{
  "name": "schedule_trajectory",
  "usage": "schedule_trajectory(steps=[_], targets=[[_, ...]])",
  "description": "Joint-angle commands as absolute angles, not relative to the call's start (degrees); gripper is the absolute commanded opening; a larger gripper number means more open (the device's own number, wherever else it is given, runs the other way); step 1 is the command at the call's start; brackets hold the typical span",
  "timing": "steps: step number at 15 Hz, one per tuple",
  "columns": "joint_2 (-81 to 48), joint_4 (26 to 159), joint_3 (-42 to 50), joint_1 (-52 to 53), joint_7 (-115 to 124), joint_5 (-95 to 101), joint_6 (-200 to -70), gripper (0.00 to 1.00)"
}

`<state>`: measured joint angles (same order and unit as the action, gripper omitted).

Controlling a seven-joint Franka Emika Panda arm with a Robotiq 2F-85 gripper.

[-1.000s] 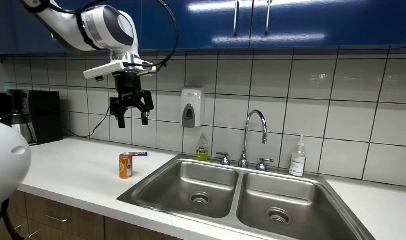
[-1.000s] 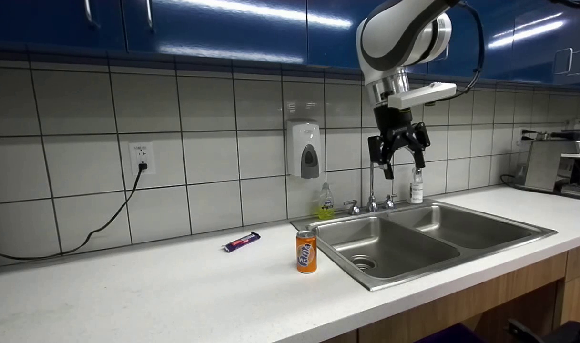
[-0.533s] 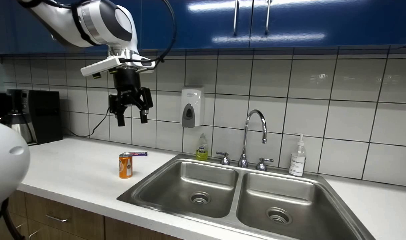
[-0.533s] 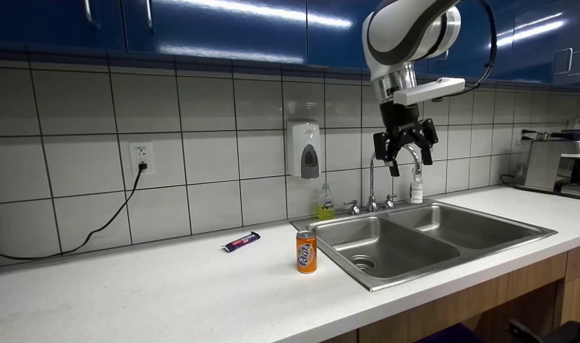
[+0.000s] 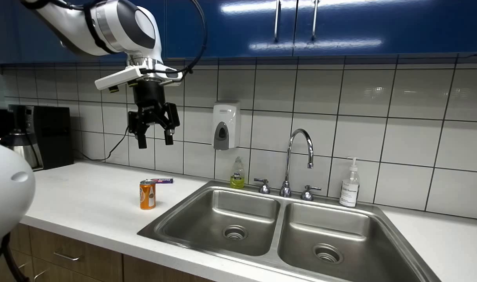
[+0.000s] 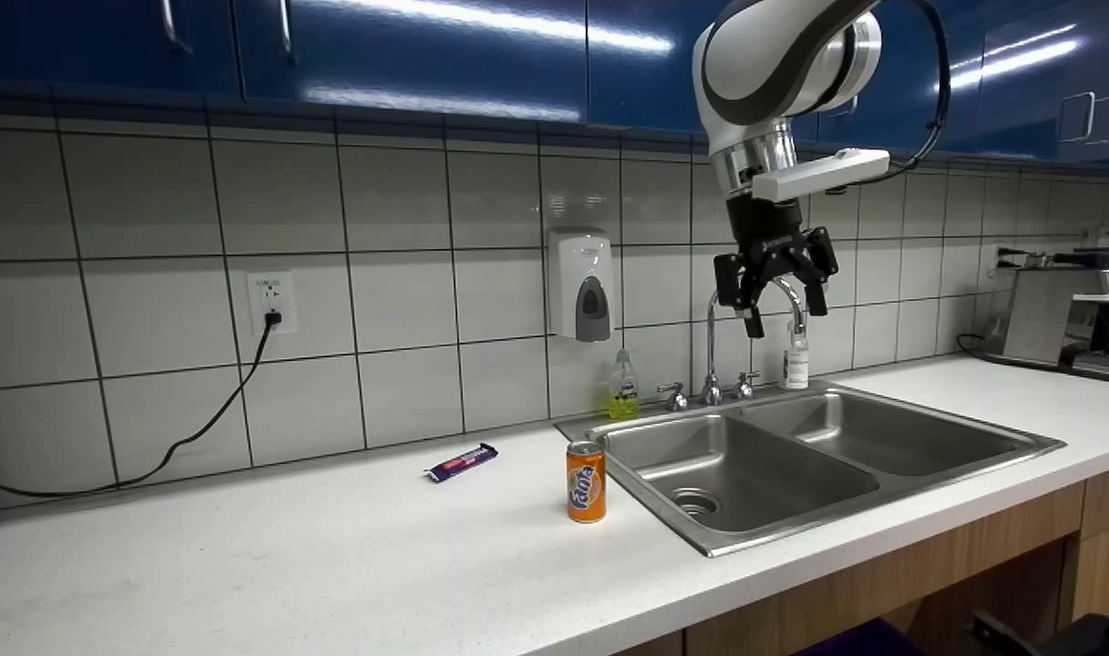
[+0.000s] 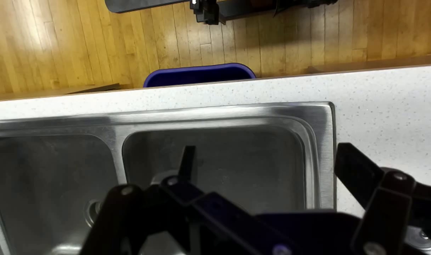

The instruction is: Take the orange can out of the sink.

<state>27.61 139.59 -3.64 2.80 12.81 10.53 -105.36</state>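
The orange can (image 5: 147, 196) stands upright on the counter beside the sink (image 5: 278, 231), outside the basins. In an exterior view, the can (image 6: 586, 483) is close to the near-left corner of the sink rim (image 6: 645, 488). My gripper (image 5: 156, 143) is open and empty, high above the counter. It also hangs open in an exterior view (image 6: 785, 319), in front of the faucet. In the wrist view my gripper (image 7: 267, 146) spans one basin and the sink's edge (image 7: 327, 170). A silvery round top, apparently the can's (image 7: 420, 238), shows partly behind a finger.
A chrome gooseneck faucet (image 5: 288, 156) rises behind the sink. A yellow soap bottle (image 5: 237, 174) and a white-labelled pump bottle (image 5: 349, 188) stand at the back rim. A purple wrapped bar (image 6: 461, 462) lies on the counter. Blue cabinets (image 5: 230, 27) hang above.
My gripper has risen slightly and shifted a little, away from where it was a second ago; it has been still for the last half second. The can has not moved.
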Motion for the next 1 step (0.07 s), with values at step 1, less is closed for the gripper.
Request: schedule_trajectory(steps=[1], targets=[[27.6,139.5,-4.4,2.0,12.5,10.2,-105.3,1.0]])
